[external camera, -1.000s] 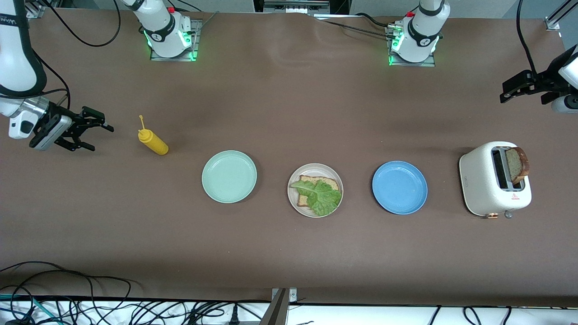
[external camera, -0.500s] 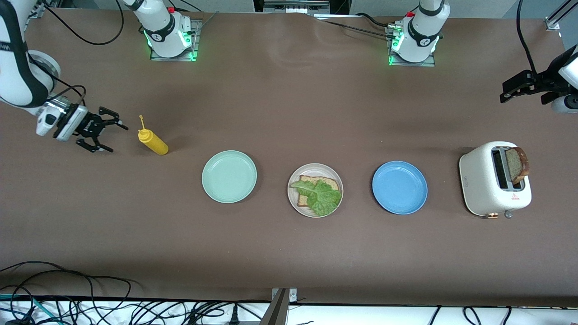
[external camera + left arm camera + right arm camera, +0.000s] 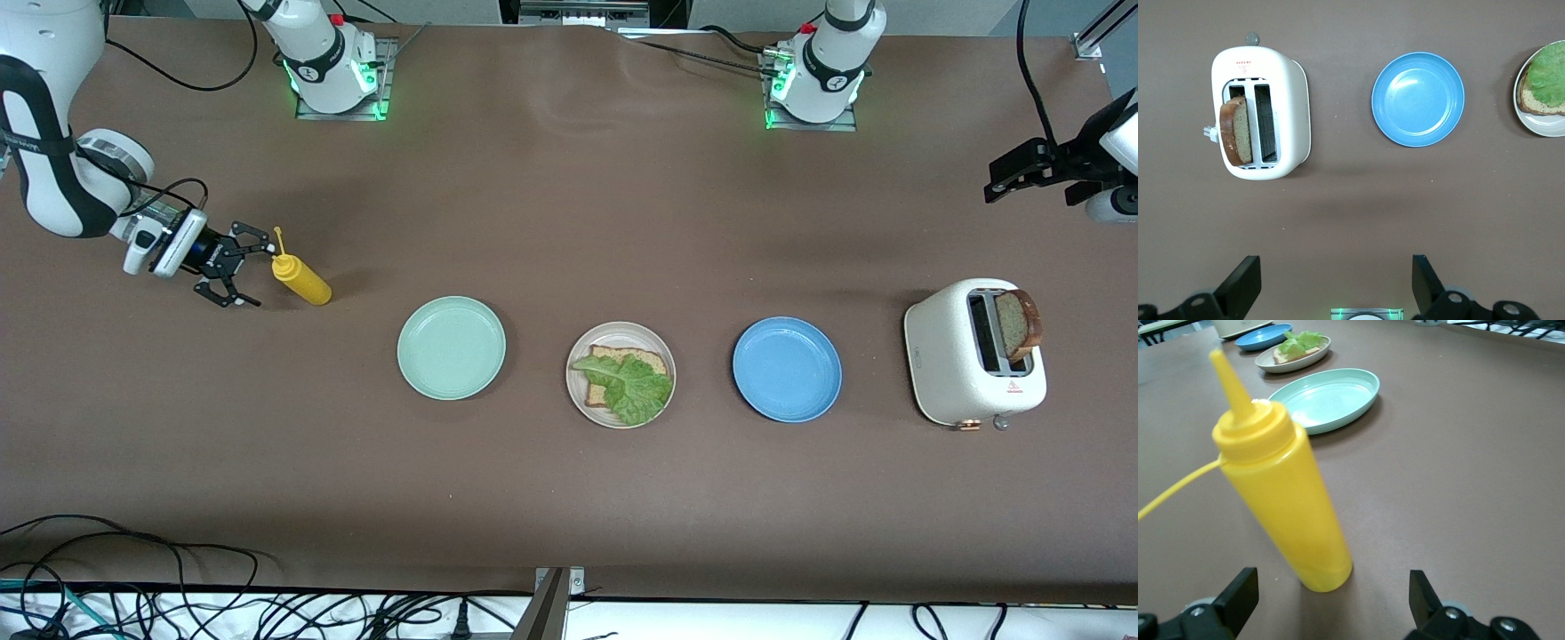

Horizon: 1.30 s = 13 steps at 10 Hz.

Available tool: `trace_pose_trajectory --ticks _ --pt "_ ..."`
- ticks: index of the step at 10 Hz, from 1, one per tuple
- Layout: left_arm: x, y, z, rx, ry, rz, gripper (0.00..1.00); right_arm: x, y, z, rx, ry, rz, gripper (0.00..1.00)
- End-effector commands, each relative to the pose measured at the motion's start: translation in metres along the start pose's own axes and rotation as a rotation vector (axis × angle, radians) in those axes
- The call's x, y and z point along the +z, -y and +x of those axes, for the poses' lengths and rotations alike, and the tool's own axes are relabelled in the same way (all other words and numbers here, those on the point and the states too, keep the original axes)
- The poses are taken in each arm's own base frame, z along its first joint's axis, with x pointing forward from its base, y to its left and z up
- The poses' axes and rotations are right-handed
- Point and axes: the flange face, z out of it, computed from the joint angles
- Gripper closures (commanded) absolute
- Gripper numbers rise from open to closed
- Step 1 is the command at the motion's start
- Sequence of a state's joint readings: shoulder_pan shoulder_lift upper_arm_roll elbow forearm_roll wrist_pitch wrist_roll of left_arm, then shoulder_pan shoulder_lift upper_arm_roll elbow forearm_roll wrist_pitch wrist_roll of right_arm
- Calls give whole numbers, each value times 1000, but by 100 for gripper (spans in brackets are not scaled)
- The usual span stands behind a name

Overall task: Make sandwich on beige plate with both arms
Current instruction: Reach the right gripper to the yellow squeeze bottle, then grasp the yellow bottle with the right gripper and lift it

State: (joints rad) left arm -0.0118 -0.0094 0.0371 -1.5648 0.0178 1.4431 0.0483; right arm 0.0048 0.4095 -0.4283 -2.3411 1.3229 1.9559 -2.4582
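Observation:
The beige plate sits mid-table and holds one brown bread slice with a green lettuce leaf on top. A second bread slice stands in a slot of the white toaster. My right gripper is open and low, right beside a yellow squeeze bottle; in the right wrist view the bottle stands just ahead of the open jaws. My left gripper waits, open and empty, over the table at the left arm's end; its view shows the toaster and slice.
A mint green plate lies between the bottle and the beige plate. A blue plate lies between the beige plate and the toaster. Both plates hold nothing. Cables hang along the table edge nearest the front camera.
My right gripper has moved across the table toward the yellow bottle and now stands right beside it. The left arm and everything on the table have not moved.

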Motion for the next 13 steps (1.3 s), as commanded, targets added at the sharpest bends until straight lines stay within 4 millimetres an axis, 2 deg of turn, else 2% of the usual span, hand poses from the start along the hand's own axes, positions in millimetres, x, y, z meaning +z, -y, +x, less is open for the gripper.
trace_pose_trajectory --ticks 1,4,7,8,9,10,11,13 --pt "-5 1 -1 -4 -10 21 0 14 0 -4 -30 -57 12 0" --pt "-5 1 -1 -4 -10 21 0 49 5 2 -6 -106 25 0" --pt "-5 1 -1 -4 -10 21 0 69 6 3 -2 -129 10 0" --pt "-5 1 -1 -4 -10 21 0 70 6 4 1 -132 8 26" --pt "-4 1 -1 -4 -9 21 0 69 5 4 -1 -131 6 66" --pt "-5 1 -1 -4 -10 21 0 73 2 10 -14 -132 10 86" --pt "-5 1 -1 -4 -10 21 0 75 -6 21 -28 -129 8 88" --pt "-5 2 -1 -6 -10 21 0 81 -32 60 -54 -86 14 88"
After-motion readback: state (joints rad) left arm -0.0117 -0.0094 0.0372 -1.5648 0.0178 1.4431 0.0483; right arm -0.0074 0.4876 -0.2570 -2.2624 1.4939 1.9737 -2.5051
